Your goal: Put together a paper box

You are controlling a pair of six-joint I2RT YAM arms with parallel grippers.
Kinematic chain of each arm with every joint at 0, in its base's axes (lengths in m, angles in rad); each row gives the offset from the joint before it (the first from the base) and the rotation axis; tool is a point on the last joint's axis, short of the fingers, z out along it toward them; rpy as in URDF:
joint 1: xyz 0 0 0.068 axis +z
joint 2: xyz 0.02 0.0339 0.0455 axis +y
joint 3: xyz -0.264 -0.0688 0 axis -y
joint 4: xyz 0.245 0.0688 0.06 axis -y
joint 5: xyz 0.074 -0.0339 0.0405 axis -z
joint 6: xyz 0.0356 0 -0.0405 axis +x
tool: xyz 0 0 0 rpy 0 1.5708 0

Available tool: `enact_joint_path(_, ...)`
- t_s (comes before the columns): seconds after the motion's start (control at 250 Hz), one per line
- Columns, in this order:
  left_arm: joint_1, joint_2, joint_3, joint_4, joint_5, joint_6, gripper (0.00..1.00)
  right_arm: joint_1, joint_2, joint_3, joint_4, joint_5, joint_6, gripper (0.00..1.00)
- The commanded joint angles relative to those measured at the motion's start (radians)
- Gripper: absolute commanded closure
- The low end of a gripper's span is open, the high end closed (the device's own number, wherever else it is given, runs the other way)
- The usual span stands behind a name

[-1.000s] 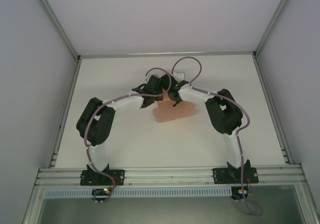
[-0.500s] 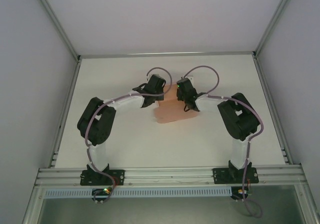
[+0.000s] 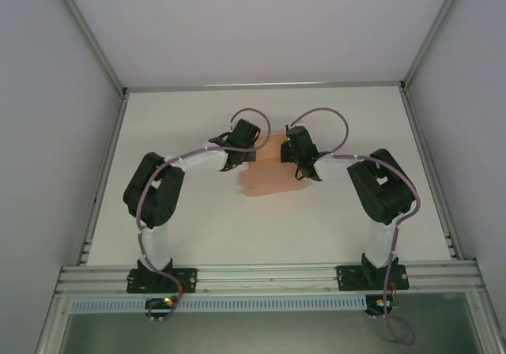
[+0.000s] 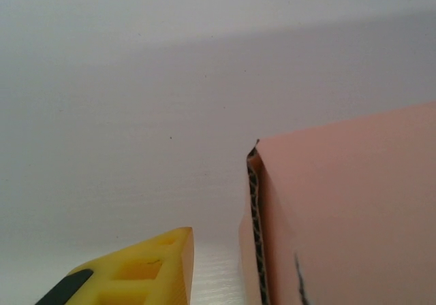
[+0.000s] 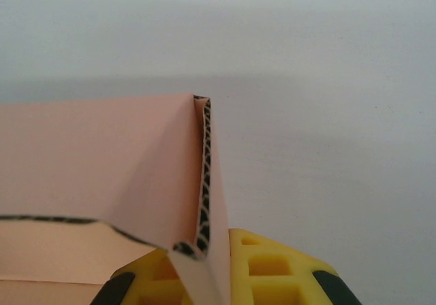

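The right gripper (image 5: pixel 204 281) is seen pressed together on an upright flap of the paper box (image 5: pixel 102 155). The flap's fluted cut edge runs down between the two yellow fingers (image 5: pixel 272 271), whose bases are cut off by the bottom of the wrist view. Of the left gripper (image 3: pixel 248 156) a single yellow finger (image 4: pixel 146 271) is shown, standing just beside a raised corner of the salmon card, with a strip of table visible between them. Its partner is hidden, but those jaws are partly spread. From above, the box is found at the middle of the white table (image 3: pixel 198 227), between the two wrists. Its far part is covered by them, and its fold lines are too small to be read. Bare tabletop lies on every side of the card, out to the grey walls (image 3: pixel 47 133) and the aluminium rail (image 3: pixel 269 273) at the near edge.
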Motion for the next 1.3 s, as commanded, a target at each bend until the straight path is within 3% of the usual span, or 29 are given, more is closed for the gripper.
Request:
enact_joint_path(0.0,0.034,0.004,-0.061,-0.119,-0.024,-0.006,0.70,-0.030,-0.002,-0.019,-0.032,0.036,0.015,1.00)
enact_joint_path(0.128,0.032,0.030,-0.045,-0.100,-0.002,-0.025,0.77,-0.028,0.000,-0.020,-0.023,0.037,0.033,1.00)
enact_joint_path(0.204,0.030,0.054,-0.028,-0.116,-0.016,-0.038,0.90,-0.026,0.003,-0.015,-0.033,0.059,0.049,1.00)
enact_joint_path(0.331,0.029,0.069,-0.017,-0.132,-0.030,-0.066,1.00,-0.004,0.022,0.040,-0.148,0.217,0.059,1.00)
enact_joint_path(0.515,0.031,0.068,-0.001,-0.223,-0.128,-0.110,1.00,0.004,0.067,0.137,-0.368,0.426,0.082,1.00)
enact_joint_path(0.667,0.034,0.075,0.014,-0.280,-0.170,-0.130,1.00,0.006,0.150,0.257,-0.636,0.656,0.202,1.00)
enact_joint_path(0.847,0.044,0.078,0.015,-0.290,-0.174,-0.120,1.00,-0.005,0.162,0.268,-0.681,0.696,0.265,1.00)
enact_joint_path(0.935,0.039,0.061,-0.007,-0.223,-0.131,-0.072,1.00,-0.005,0.128,0.208,-0.517,0.607,0.171,0.96)
enact_joint_path(1.026,0.030,0.047,-0.018,-0.154,-0.072,-0.026,1.00,-0.015,0.067,0.098,-0.221,0.306,0.043,0.89)
enact_joint_path(1.07,0.023,0.048,-0.012,-0.137,-0.054,-0.002,1.00,-0.022,0.045,0.052,-0.101,0.128,-0.020,0.80)
enact_joint_path(1.11,0.019,0.050,-0.004,-0.135,-0.048,0.008,1.00,-0.021,0.029,0.025,-0.023,0.043,-0.026,0.77)
enact_joint_path(1.17,0.013,0.057,0.013,-0.141,-0.038,0.024,1.00,-0.028,0.009,0.009,0.037,-0.093,-0.043,0.72)
enact_joint_path(1.294,0.009,0.066,0.025,-0.135,-0.013,0.033,1.00,-0.046,-0.046,-0.016,0.078,-0.240,-0.035,0.62)
